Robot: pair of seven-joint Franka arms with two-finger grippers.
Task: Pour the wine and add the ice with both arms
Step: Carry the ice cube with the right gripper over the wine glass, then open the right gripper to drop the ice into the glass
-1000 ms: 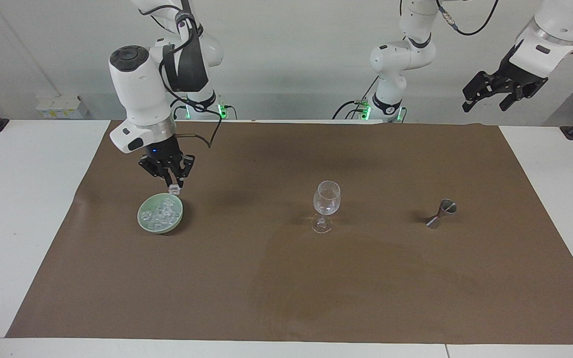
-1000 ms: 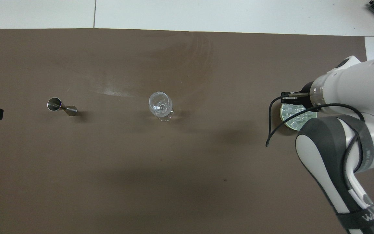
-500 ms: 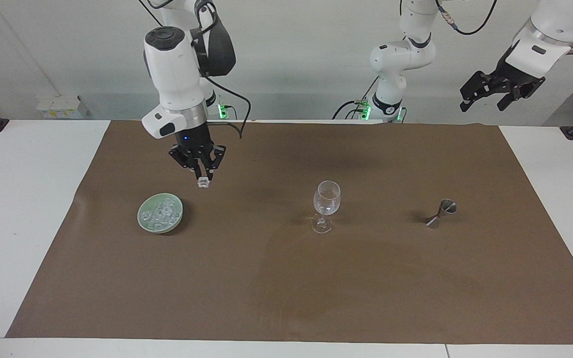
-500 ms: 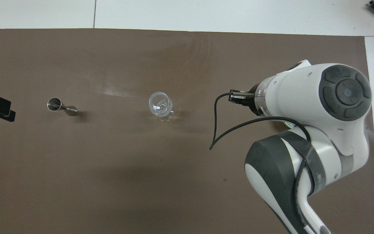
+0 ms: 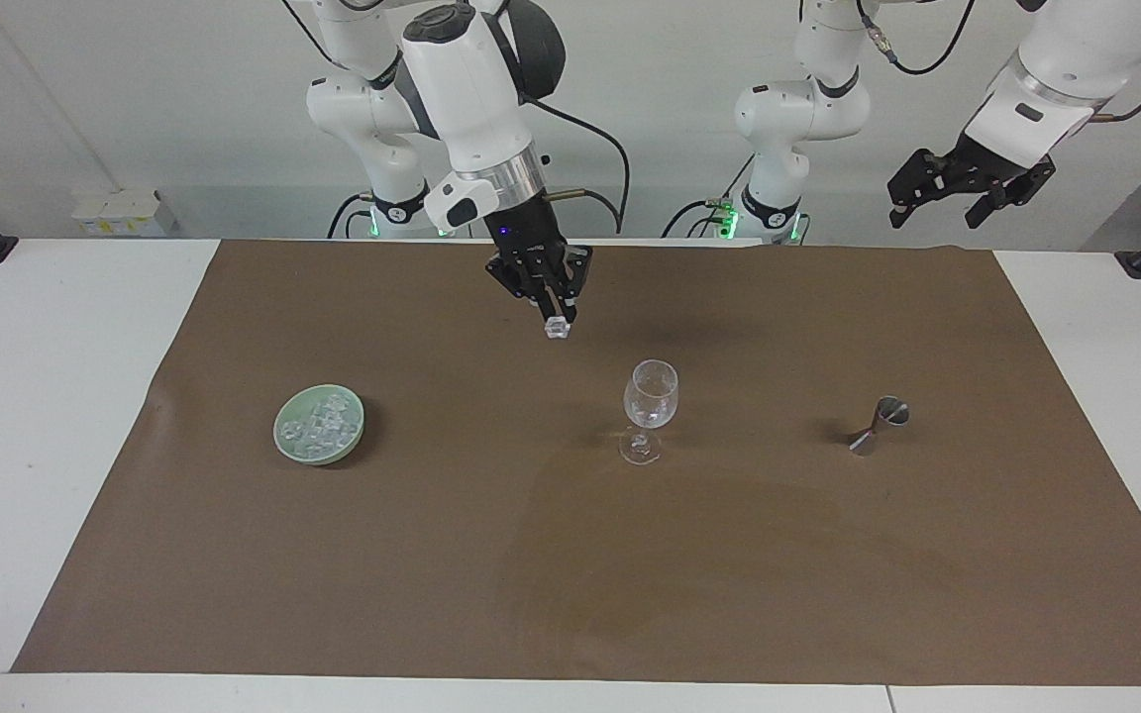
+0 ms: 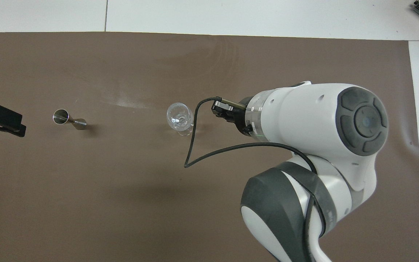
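Right end effector (image 5: 557, 319) is pinching one ice cube (image 5: 557, 330) over the mat, between bowl (image 5: 319, 424) and wine glass (image 5: 650, 408). Cube judged light, hard, slippery: grip flat faces. Left end effector (image 5: 967, 188) is waiting raised, fingers spread, empty.

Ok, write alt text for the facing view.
The right gripper, shut on an ice cube, hangs over the brown mat between a green bowl of ice and a wine glass. A metal measuring cup stands toward the left arm's end; the left gripper waits raised, jaws open.
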